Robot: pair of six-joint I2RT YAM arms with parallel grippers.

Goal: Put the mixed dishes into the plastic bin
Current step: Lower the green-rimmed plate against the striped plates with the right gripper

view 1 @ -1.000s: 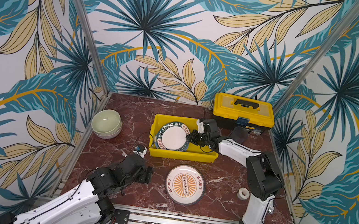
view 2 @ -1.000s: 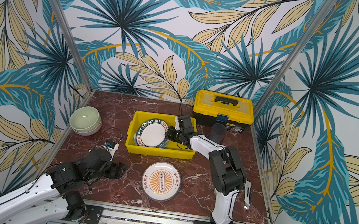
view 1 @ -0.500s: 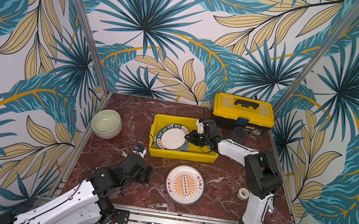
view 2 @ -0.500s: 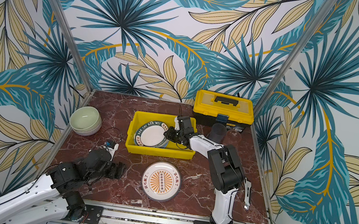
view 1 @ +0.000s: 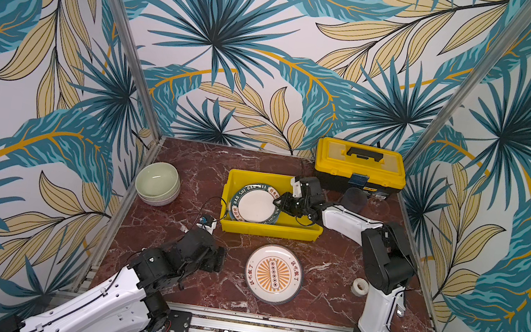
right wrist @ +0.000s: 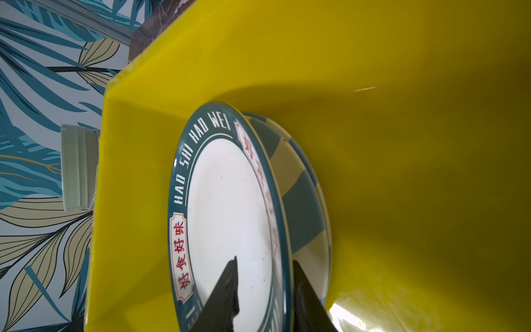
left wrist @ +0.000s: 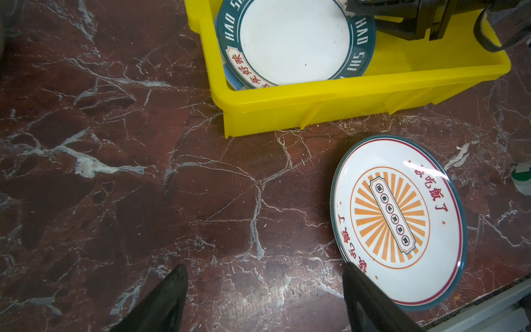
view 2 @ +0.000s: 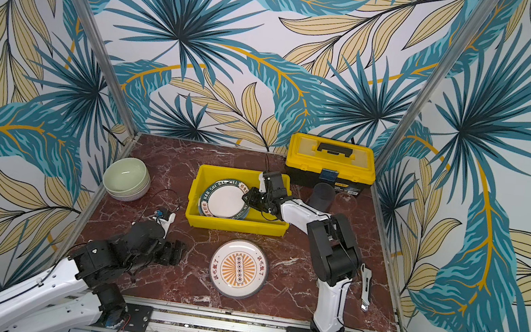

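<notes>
My right pincer (right wrist: 264,261) stood parted astride the rim of the lettered plate (view 1: 253,204) inside the yellow bin (view 1: 268,231), centre frame. My left pincer (left wrist: 265,266) hung wide open over the table (view 1: 186,162), lower left.

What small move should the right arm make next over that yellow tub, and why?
Probably draw the right tool back off the lettered plate and up out of the plastic bin. The plate already rests on the striped plates inside, and the jaws stand apart on either side of its rim, so it looks let go.
</notes>
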